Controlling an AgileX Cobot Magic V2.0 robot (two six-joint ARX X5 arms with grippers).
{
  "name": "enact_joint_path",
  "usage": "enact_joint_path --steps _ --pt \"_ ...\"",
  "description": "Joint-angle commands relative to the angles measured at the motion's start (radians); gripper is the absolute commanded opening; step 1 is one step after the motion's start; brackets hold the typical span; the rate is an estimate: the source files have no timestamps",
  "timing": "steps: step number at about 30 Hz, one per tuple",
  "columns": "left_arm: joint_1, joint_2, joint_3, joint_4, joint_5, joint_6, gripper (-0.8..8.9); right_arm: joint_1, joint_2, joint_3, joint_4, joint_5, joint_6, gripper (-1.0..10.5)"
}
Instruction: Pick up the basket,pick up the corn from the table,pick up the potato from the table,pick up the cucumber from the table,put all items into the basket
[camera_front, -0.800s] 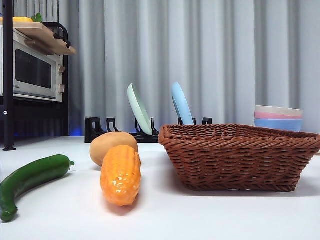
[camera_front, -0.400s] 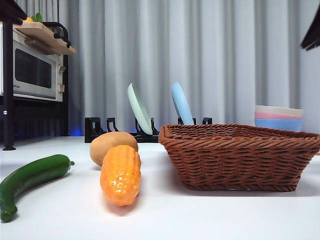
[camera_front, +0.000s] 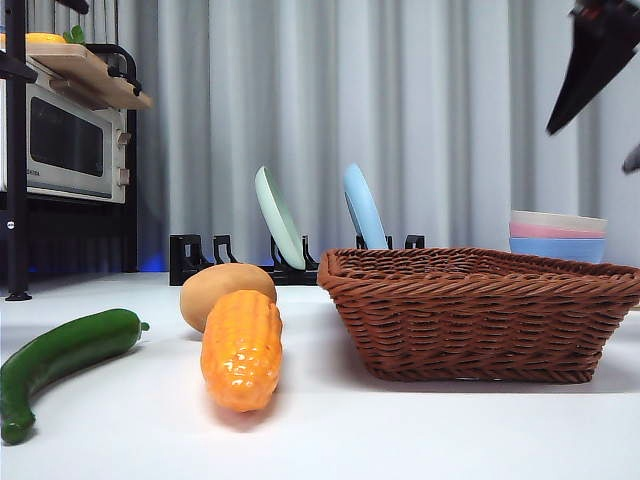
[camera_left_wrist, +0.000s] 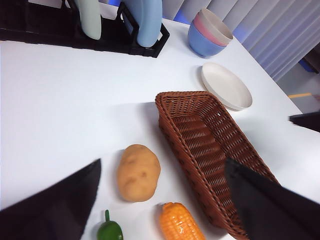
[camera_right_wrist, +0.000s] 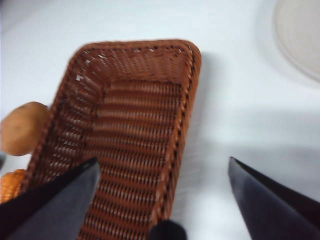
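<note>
A white table (camera_front: 420, 430) fronts grey curtains (camera_front: 440, 110); the basket (camera_front: 480, 315) stands right, corn (camera_front: 241, 348) and potato (camera_front: 224, 291) just left of it — cucumber (camera_front: 62, 355) farther left; the right pincer (camera_right_wrist: 162, 195) hangs spread above the basket; the left pincer (camera_left_wrist: 160, 200), also spread, hovers over the vegetables.

Basket (camera_front: 480, 315): woven wicker, reddish-brown, rough ribbed weave, braided rim. Corn (camera_front: 241, 348): glossy plastic, bumpy kernel rows, bright highlights. Cucumber (camera_front: 60, 355): smooth, shiny dark green. Potato (camera_left_wrist: 138, 172): matt tan skin, faint speckles. Tabletop (camera_front: 420, 430): smooth white, slight sheen. Stacked bowls (camera_front: 557, 236): matt pastel. Both grippers' jaws: matt black.
</note>
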Motion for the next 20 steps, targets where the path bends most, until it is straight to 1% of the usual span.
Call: enact_joint_path --steps 1,6,11,16,17,19,20 --pt "-0.013 0.002 0.003 0.002 0.005 0.014 4.1 0.005 0.084 0.028 -0.009 -0.002 -0.013 4.4" --pt "-0.027 0.002 0.003 -0.011 0.001 0.014 4.09 0.026 0.222 0.065 -0.031 -0.005 -0.026 4.4" --pt "-0.047 0.002 0.003 -0.043 -0.048 0.015 4.09 0.06 0.331 0.072 -0.027 -0.008 -0.031 4.4" --pt "-0.059 0.002 0.003 -0.058 -0.073 0.015 4.09 0.084 0.404 0.072 0.002 -0.004 -0.03 4.2" --pt "-0.063 0.002 0.003 -0.059 -0.073 0.015 4.09 0.089 0.417 0.072 0.014 -0.003 -0.03 3.4" --pt "-0.069 0.002 0.003 -0.068 -0.075 0.015 4.09 0.089 0.423 0.072 0.028 0.0 -0.029 1.0" --pt "-0.075 0.002 0.003 -0.078 -0.078 0.015 4.09 0.089 0.423 0.072 0.032 -0.001 -0.026 0.1"
